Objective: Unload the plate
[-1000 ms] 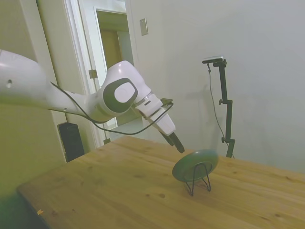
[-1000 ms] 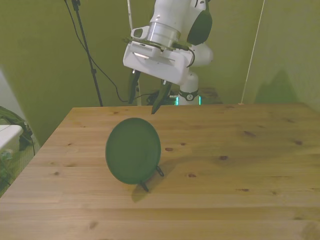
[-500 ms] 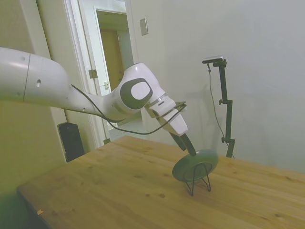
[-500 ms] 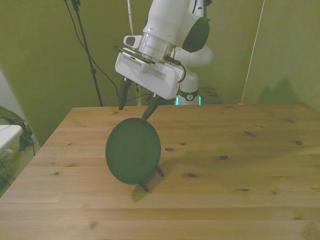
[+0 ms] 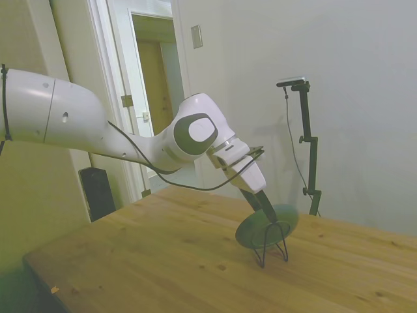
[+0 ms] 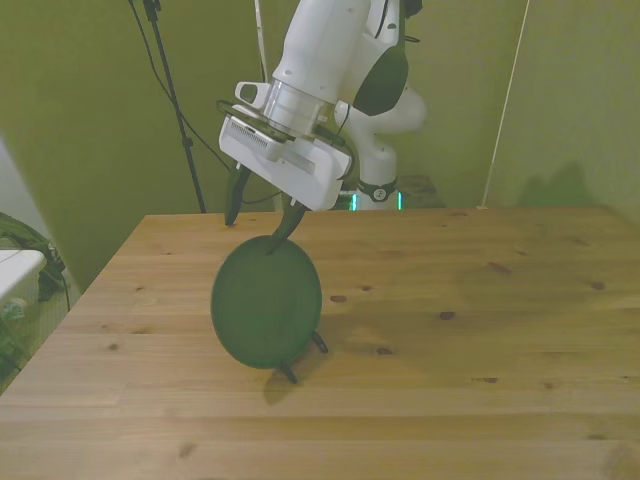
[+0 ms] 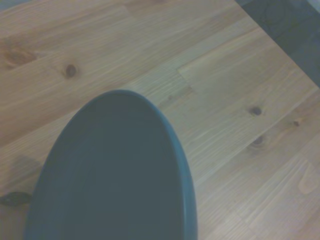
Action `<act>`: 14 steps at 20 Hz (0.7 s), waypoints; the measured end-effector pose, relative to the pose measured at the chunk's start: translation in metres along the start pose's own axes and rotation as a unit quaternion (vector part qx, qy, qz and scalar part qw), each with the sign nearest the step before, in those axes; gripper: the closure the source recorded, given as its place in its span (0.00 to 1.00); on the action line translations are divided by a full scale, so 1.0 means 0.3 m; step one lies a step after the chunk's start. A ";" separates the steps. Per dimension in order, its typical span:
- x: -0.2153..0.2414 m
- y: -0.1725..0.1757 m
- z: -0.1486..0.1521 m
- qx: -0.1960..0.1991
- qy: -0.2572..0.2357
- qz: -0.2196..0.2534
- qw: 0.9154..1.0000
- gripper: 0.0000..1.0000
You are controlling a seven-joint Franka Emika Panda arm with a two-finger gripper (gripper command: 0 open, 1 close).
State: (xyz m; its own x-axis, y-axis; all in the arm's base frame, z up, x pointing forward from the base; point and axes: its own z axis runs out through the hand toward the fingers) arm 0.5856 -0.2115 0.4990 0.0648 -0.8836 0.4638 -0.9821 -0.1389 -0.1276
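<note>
Near desk middle, plate (image 6: 266,315) stands tilted on wire stand (image 5: 272,244), rim exposed for grasp. Tool (image 6: 252,230) open at plate's top edge, fingers straddling rim, not yet closed.

Small round dark green plate (image 6: 266,304), propped near upright on the wooden table, tilted back

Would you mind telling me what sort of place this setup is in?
Probably an indoor lab or office room: a white robot arm works at a wooden table, with a plain wall and an open doorway behind. A plate stands on a wire stand.
</note>
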 end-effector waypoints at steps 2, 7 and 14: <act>0.002 0.000 0.003 0.000 0.000 0.001 1.000 1.00; 0.006 0.000 0.002 0.000 0.001 0.001 1.000 1.00; 0.004 -0.004 0.005 0.002 0.002 0.000 1.000 1.00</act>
State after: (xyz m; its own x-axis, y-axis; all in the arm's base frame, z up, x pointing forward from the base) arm 0.5871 -0.2130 0.4984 0.0640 -0.8818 0.4672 -0.9814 -0.1404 -0.1306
